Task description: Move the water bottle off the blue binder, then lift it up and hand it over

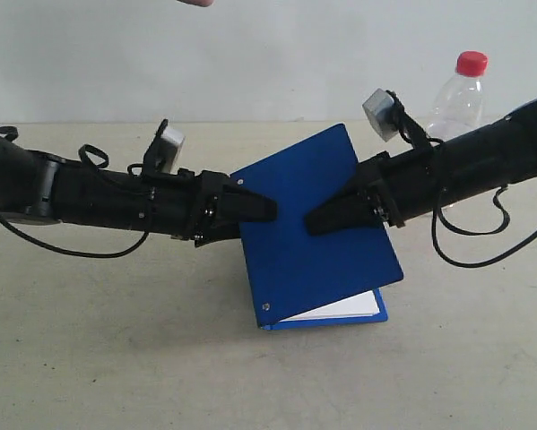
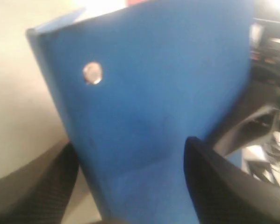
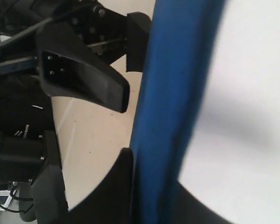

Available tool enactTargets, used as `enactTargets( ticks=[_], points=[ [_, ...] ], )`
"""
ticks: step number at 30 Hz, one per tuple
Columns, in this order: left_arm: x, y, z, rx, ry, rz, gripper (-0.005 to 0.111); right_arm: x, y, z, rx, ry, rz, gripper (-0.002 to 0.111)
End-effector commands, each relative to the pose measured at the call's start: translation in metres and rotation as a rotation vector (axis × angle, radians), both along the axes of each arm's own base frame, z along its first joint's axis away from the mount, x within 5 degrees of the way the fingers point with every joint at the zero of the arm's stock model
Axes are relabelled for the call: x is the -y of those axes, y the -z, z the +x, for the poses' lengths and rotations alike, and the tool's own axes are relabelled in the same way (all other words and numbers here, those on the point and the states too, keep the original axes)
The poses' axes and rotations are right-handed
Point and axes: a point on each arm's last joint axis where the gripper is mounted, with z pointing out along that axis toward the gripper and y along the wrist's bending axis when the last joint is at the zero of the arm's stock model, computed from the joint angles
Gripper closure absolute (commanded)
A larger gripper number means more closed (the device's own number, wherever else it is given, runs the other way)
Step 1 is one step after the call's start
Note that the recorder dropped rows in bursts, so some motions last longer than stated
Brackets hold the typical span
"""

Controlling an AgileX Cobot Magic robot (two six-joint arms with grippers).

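There was one water bottle (image 1: 454, 100), and it stood upright on the table (image 1: 116, 358) with its red cap (image 1: 472, 62) on top and its long axis vertical. It was behind the right arm and clear of the one blue binder (image 1: 313, 242). The binder's long side ran from far to near, its cover tilted up, with white paper (image 1: 344, 309) showing under the near corner. Two rivets (image 1: 266, 306) marked its spine side. Two grippers met on it: the left gripper (image 1: 266, 208) was part open at the spine edge and the right gripper (image 1: 315, 219) pinched the opposite edge of the cover.
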Motion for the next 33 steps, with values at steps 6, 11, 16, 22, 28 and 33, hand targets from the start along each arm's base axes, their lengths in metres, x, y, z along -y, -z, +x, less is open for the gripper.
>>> enactTargets(
  ticks=[6,11,16,22,28,33],
  points=[
    [0.009,0.005,0.005,0.019,0.091,-0.116,0.052,0.001,-0.003,-0.003,0.032,-0.043,-0.016,0.108],
    [0.009,0.006,0.005,0.035,0.095,-0.111,0.095,0.009,0.010,-0.005,-0.029,-0.038,-0.186,0.108],
    [0.009,0.006,0.005,0.040,0.097,-0.110,0.102,0.015,0.017,-0.006,-0.001,-0.068,-0.290,0.081],
    [-0.001,0.009,0.010,0.075,0.061,-0.063,0.102,0.019,0.021,-0.001,0.022,-0.022,-0.349,0.048],
    [-0.020,0.010,0.009,0.078,0.093,-0.052,0.102,0.030,0.030,0.002,0.019,0.031,-0.510,0.049],
    [-0.015,0.013,0.002,0.077,0.169,-0.020,0.102,0.033,0.037,0.010,0.035,0.110,-0.557,0.049]
  ],
)
